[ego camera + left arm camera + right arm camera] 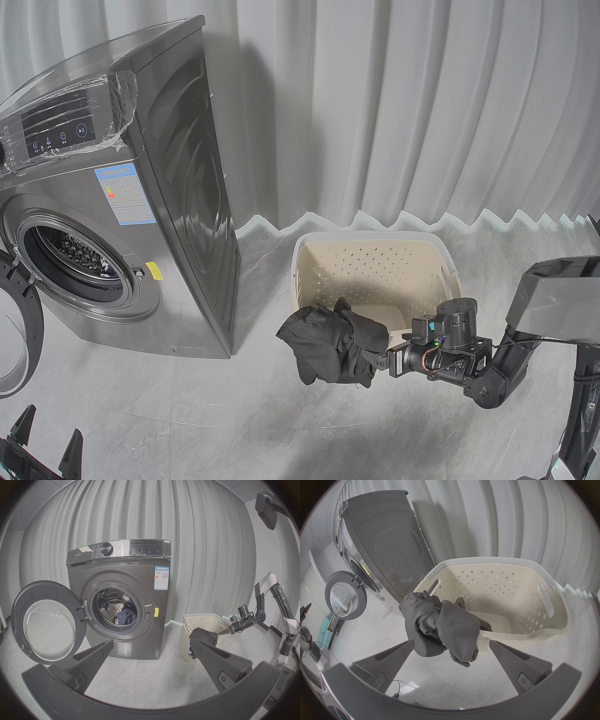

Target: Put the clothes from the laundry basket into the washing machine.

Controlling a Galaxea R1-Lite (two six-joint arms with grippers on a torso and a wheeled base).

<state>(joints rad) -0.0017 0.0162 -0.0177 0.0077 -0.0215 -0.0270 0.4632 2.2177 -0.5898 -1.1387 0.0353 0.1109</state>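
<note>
Door (47,620) of the washing machine (125,573) stands swung wide to the left. Drum mouth (117,605) unblocked; a dark blue garment (126,617) lies low inside. Bare floor (250,400) gives an open lane between machine and laundry basket (375,236). Black garment (334,344) hangs over the basket's near rim on the machine side, covering that corner. Basket open from above. Curtain (406,94) closes the back.
</note>
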